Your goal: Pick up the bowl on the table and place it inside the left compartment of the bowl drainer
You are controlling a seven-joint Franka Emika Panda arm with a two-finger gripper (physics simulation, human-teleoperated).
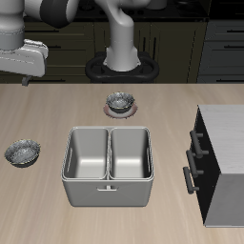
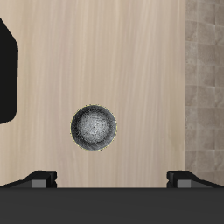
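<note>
Bowl (image 1: 22,152) upright, mouth up, near table (image 1: 57,110) side edge, apart from bowl drainer (image 1: 108,166); gripper (image 2: 112,178) fingers spread, empty, overhead.

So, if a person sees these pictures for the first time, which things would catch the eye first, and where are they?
The grey bowl drainer stands out first, its two basins bare, near the table's front edge. Beside it, apart from it, lies the silvery bowl, which the wrist view shows alone on the wood. Farther back, a darker bowl on a pinkish saucer sits near the robot's base, and a dark cabinet stands at the drainer's other side.
</note>
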